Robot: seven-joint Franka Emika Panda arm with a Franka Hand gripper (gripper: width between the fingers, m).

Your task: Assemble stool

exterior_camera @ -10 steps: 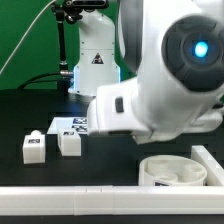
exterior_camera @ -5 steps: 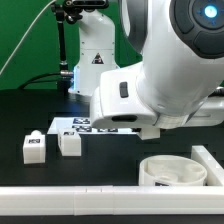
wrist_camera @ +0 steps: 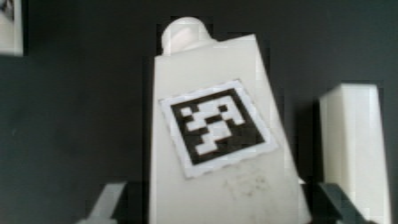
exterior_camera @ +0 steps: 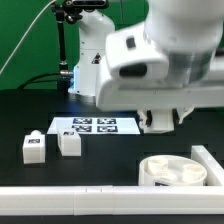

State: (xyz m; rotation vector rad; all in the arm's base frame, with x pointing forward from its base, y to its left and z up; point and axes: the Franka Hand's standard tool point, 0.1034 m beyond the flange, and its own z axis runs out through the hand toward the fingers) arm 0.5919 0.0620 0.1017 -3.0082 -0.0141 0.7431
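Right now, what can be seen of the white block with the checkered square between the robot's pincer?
The leg is a white, plastic-looking block narrowing toward a rounded peg at one end, with a black-and-white square tag on its face. It stands between the pincer's fingers, apparently gripped at its wider end. In the exterior view it hangs under the arm, seemingly off the black table.
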